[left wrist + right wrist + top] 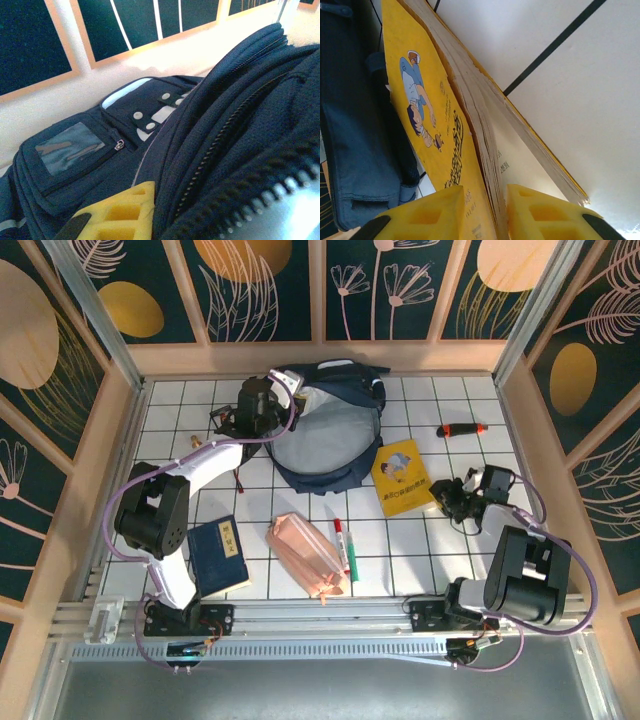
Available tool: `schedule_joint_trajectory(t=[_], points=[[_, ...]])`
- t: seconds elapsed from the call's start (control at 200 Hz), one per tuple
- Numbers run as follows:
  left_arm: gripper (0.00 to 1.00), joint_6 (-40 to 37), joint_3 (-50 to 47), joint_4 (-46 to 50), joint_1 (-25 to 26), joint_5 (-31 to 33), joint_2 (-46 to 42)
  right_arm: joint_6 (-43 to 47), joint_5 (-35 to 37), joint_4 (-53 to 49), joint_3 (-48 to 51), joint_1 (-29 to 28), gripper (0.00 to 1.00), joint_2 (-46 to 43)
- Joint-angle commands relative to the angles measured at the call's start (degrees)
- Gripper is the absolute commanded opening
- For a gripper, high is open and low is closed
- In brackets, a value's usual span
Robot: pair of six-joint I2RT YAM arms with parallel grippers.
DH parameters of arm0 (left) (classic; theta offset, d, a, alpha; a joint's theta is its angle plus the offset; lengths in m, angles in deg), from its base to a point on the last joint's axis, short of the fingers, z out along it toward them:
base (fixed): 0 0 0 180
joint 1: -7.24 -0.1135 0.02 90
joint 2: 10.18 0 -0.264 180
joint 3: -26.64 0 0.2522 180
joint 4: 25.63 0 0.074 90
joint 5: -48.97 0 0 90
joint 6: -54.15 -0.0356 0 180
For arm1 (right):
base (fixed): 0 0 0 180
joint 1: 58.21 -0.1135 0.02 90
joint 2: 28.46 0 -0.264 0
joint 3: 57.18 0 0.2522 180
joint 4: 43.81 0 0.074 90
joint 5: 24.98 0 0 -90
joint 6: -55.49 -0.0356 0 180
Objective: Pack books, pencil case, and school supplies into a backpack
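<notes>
Right tool [486, 200] straddling yellow book [430, 100] page edge, backpack [350, 125] just beside.

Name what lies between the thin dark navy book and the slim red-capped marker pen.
In the top external view, the soft salmon-pink fabric pencil case lies between them.

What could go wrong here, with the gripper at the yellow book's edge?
The right gripper seems to straddle just part of the book's fanned pages, near a corner. Lifted that way, the book might splay open or slip out. The left gripper pinches the backpack's rim by a fold of fabric. If that slips, the mouth could sag before the book arrives.
</notes>
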Motion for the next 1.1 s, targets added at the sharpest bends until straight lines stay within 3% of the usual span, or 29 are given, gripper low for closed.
schedule_joint_trajectory(t=[0.0, 0.4, 0.645, 0.826, 0.931, 0.956, 1.096], points=[[0.0, 1.2, 0.3, -1.4, 0.4, -1.2, -1.8, 2.2, -2.1, 3.8, 1.8, 0.2, 0.31, 2.0], [0.0, 0.7, 0.0, -0.6, 0.5, -0.9, -1.8, 3.9, -11.9, 13.6, 3.2, -0.3, 0.36, 6.3], [0.0, 0.7, 0.2, -0.4, 0.5, -0.8, -2.1, 2.4, -11.0, 18.5, 2.7, -3.8, 0.33, 10.2], [0.0, 0.6, -0.1, -0.4, 0.4, -0.8, -2.5, -0.2, -9.8, 23.1, 2.7, -3.9, 0.21, 12.4], [0.0, 0.5, -0.2, -0.4, 0.4, -0.7, -2.8, -1.9, -10.5, 26.5, 3.2, -3.9, 0.07, 12.7], [0.0, 0.5, -0.2, -0.3, 0.5, -0.7, -2.8, -2.6, -11.0, 27.5, 3.4, -3.9, 0.0, 12.6], [0.0, 0.8, 0.0, -0.1, 0.5, 0.3, -3.2, -7.4, -14.0, 31.5, 4.1, -3.8, 0.0, 8.8]])
